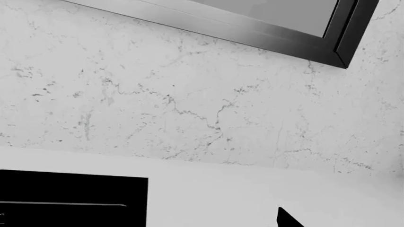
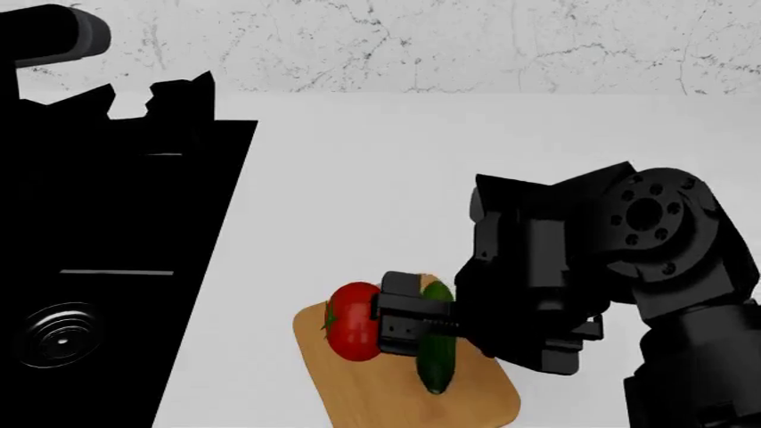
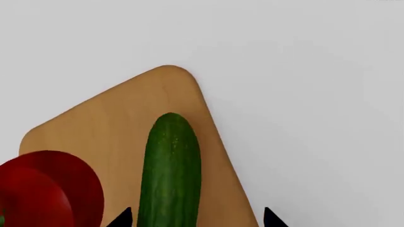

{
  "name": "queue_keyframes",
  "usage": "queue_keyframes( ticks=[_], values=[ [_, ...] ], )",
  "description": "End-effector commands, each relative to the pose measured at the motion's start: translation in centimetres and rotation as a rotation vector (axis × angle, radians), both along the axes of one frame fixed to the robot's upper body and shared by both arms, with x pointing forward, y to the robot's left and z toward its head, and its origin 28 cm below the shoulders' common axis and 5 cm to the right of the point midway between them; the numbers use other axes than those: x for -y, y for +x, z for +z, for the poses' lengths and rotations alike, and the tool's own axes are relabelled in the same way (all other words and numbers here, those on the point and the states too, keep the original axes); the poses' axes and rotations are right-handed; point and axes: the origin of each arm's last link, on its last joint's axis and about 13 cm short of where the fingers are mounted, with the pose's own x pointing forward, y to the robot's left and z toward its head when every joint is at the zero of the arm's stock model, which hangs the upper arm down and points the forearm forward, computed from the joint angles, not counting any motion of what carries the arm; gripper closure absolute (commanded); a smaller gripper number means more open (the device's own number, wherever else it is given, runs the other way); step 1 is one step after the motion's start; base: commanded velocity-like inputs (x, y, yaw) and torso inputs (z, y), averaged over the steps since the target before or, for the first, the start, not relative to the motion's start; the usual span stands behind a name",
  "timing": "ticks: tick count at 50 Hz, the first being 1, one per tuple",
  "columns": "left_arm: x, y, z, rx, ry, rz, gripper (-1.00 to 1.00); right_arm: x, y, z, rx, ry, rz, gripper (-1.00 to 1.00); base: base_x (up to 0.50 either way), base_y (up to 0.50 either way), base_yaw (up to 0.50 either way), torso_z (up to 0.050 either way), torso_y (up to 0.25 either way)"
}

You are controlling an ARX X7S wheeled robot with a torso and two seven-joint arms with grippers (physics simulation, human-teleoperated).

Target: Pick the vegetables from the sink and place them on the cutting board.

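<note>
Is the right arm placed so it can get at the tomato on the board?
Probably yes. The right gripper hangs over the cutting board, straddling the cucumber. The tomato lies right beside it, with nothing between them, so a small sideways shift should do.

No text, label, brand, number or sign can be read in any of the views.
</note>
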Motion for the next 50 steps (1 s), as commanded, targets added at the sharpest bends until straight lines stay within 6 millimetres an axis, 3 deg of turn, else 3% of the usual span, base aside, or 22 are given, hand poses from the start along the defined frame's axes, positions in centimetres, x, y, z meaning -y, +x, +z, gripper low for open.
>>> queue_keyframes(
  ticks=[1, 10, 17, 26, 29, 34, 45, 50],
  values=[
    [0.6, -0.2, 0.3, 0.01, -0.035, -0.07, -1.0, -0.5, -0.4, -1.2, -0.038, -0.02, 0.052, -1.0, 0.0, 0.0, 0.0, 0.0, 0.0],
    [0.6, -0.2, 0.4, 0.013, -0.034, -0.069, -1.0, -0.3, -0.4, -0.1, 0.002, -0.013, 0.04, -1.0, 0.0, 0.0, 0.0, 0.0, 0.0],
    [0.7, -0.2, 0.4, 0.014, -0.032, -0.069, -1.0, -0.1, -0.1, 2.9, 0.101, 0.022, 0.038, -1.0, 0.0, 0.0, 0.0, 0.0, 0.0],
    [0.7, -0.2, 0.3, 0.017, -0.038, -0.066, -1.0, 0.1, -0.5, 4.9, 0.213, 0.003, 0.049, -1.0, 0.0, 0.0, 0.0, 0.0, 0.0],
    [0.8, -0.4, 0.6, 0.04, -0.05, -0.076, -1.0, -0.3, -0.9, 4.1, 0.411, -0.177, 0.117, -1.0, 0.0, 0.0, 0.0, 0.0, 0.0],
    [0.9, -1.2, 0.8, 0.08, -0.058, -0.076, -1.0, 0.4, -1.0, 4.0, 0.569, -0.216, 0.053, -1.0, 0.0, 0.0, 0.0, 0.0, 0.0],
    [0.7, -1.5, -0.8, 0.237, -0.027, 0.012, -1.0, 0.7, -1.8, 3.5, 0.857, -0.112, -0.031, -1.0, 0.0, 0.0, 0.0, 0.0, 0.0],
    [0.6, -1.5, -2.9, 0.332, 0.066, 0.077, -1.0, 1.1, -2.2, 2.9, 0.966, -0.009, -0.076, -1.0, 0.0, 0.0, 0.0, 0.0, 0.0]
  ],
)
